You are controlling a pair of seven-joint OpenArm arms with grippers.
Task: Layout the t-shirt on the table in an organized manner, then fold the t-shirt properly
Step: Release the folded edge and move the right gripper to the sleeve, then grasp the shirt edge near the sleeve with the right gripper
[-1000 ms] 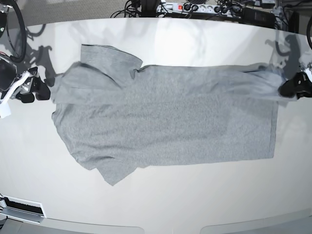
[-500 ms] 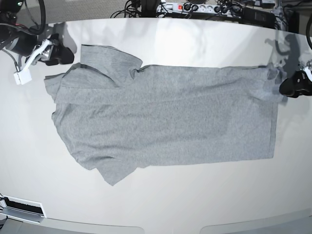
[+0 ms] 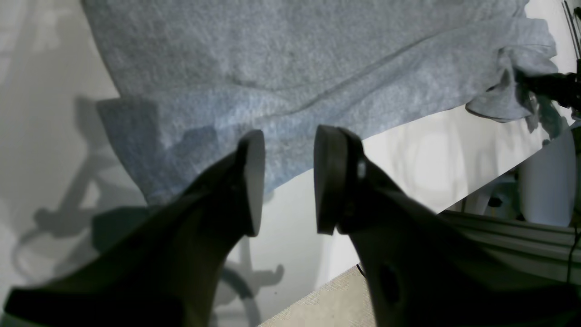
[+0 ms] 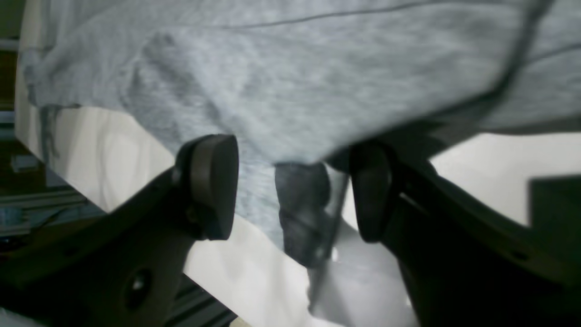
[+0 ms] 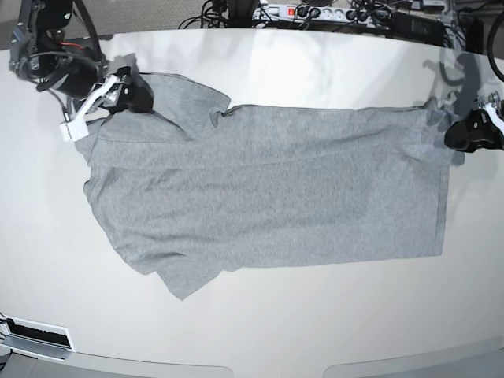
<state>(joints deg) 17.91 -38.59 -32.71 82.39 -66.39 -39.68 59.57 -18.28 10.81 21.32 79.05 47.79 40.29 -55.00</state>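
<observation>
T-shirt lies spread flat across the middle of the desk, sleeves at the left. My right claw hovers released at the far-left sleeve, jaws wide over the cloth. My left claw sits released at the far-right hem corner, gripping nothing.

Bare table rings the t-shirt; cables seemingly crowd its far edge.

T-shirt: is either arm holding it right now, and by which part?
Nothing is held. The left gripper is open over the t-shirt hem corner; the right gripper is open at the far sleeve, cloth loose between its fingers.
</observation>
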